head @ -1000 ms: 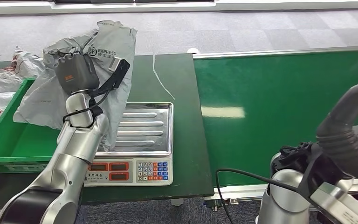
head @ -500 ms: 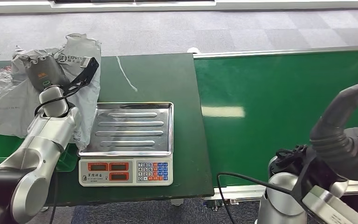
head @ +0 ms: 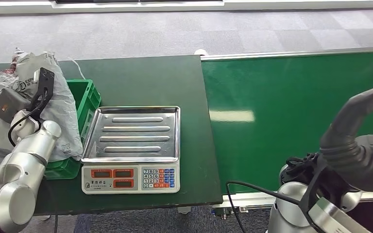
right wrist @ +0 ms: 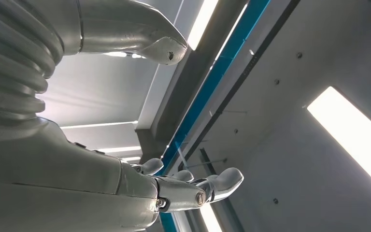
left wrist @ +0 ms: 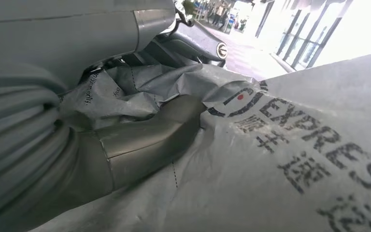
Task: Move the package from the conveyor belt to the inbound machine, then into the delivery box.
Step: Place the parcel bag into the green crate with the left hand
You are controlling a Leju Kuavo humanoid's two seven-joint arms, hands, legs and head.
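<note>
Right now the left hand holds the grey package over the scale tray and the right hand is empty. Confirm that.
Wrong in one respect: in the head view the left hand holds the grey package over the green box, not the scale tray, which lies bare. The right hand is empty, as the right wrist view shows.

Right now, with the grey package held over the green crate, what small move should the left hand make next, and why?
Probably lower and let go. The left hand grips the grey package, which hangs over the green crate, clear of the scale tray, so weighing looks done.
</note>
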